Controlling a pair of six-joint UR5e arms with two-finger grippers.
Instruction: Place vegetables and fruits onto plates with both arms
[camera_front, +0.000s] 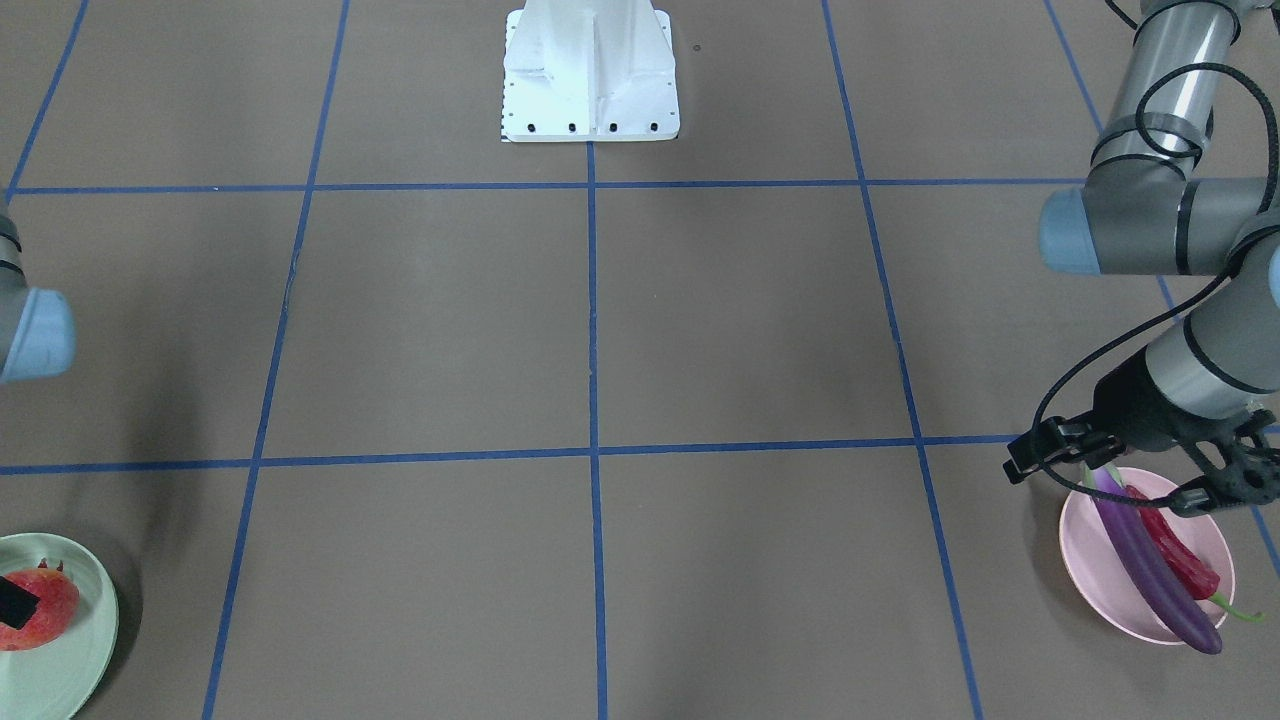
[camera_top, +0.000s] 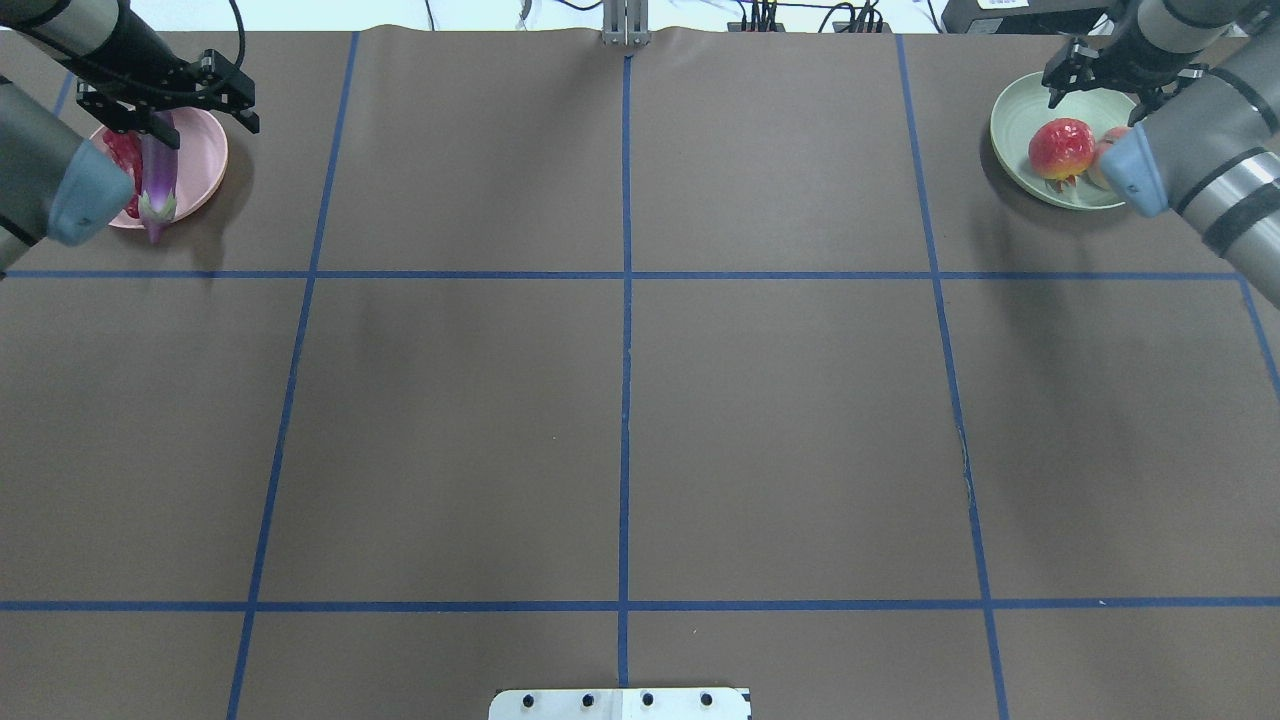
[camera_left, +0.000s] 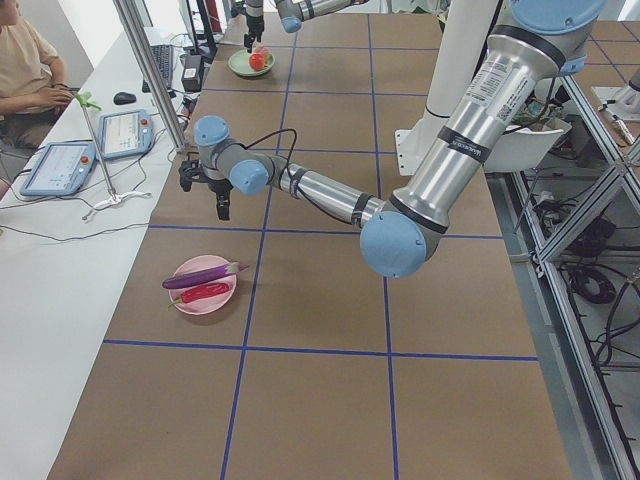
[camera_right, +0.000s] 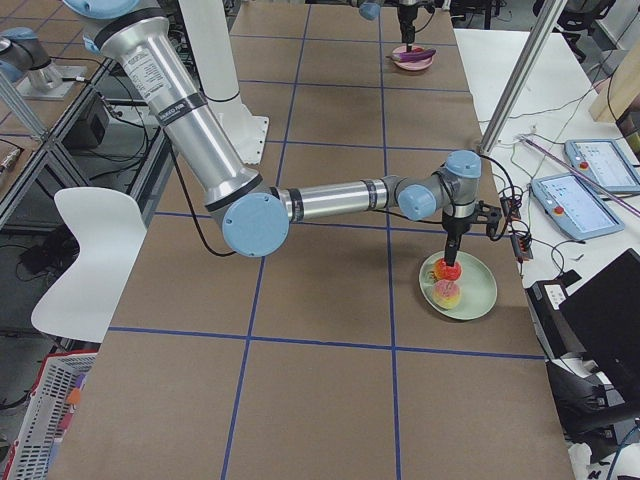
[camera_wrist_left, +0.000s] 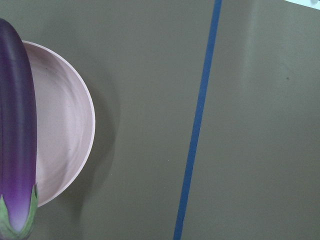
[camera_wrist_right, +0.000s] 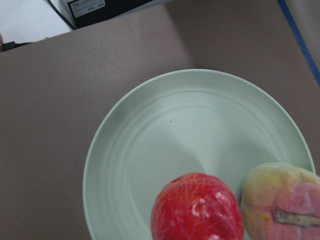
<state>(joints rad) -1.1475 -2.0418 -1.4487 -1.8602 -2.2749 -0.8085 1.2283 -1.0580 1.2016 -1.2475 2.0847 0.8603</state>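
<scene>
The purple eggplant (camera_front: 1150, 570) and the red chili (camera_front: 1180, 555) lie side by side on the pink plate (camera_front: 1085, 560). My left gripper (camera_front: 1105, 485) hovers over the plate's near rim, open and empty; it also shows in the overhead view (camera_top: 165, 110). The eggplant fills the left edge of the left wrist view (camera_wrist_left: 17, 125). The pomegranate (camera_top: 1060, 148) and the peach (camera_top: 1103, 150) sit on the mint green plate (camera_top: 1015, 120). My right gripper (camera_top: 1100, 90) is open just above them, holding nothing. The right wrist view shows the pomegranate (camera_wrist_right: 197, 207) and the peach (camera_wrist_right: 280, 200).
The brown table carries a grid of blue tape lines (camera_top: 625, 275). The white base block (camera_front: 590, 70) stands at the middle of the robot's side. Both plates lie near the table's far corners. A side bench with tablets (camera_left: 60, 165) runs beyond the far edge.
</scene>
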